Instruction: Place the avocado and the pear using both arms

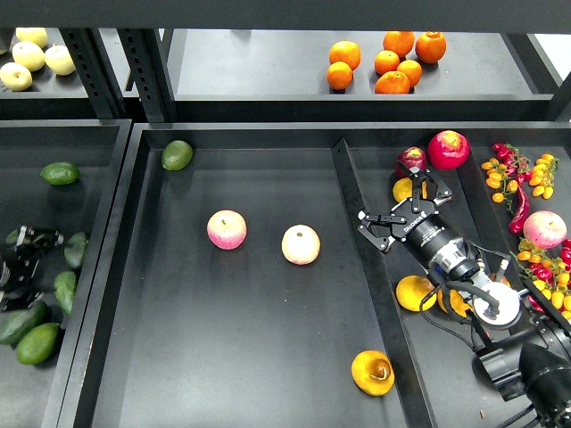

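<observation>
The bright green avocado (177, 154) lies at the far left corner of the big middle tray (178, 357). A golden pear (373, 372) with a dark hollow lies at the tray's near right, by the divider. My right gripper (398, 205) is in the right compartment, fingers spread open, with another yellow pear (406, 189) just at its fingertips; I cannot tell if it touches it. My left gripper (31, 239) is small and dark in the left tray among darker avocados (37, 343); its fingers cannot be told apart.
Two pink-and-yellow apples (227, 229) (301, 244) lie mid-tray. A divider (361, 259) walls off the right compartment, which holds more pears (415, 292) and red apples (448, 149); chillies and small tomatoes (504, 174) lie past another wall further right. The back shelf holds oranges (393, 67) and pale apples (31, 58).
</observation>
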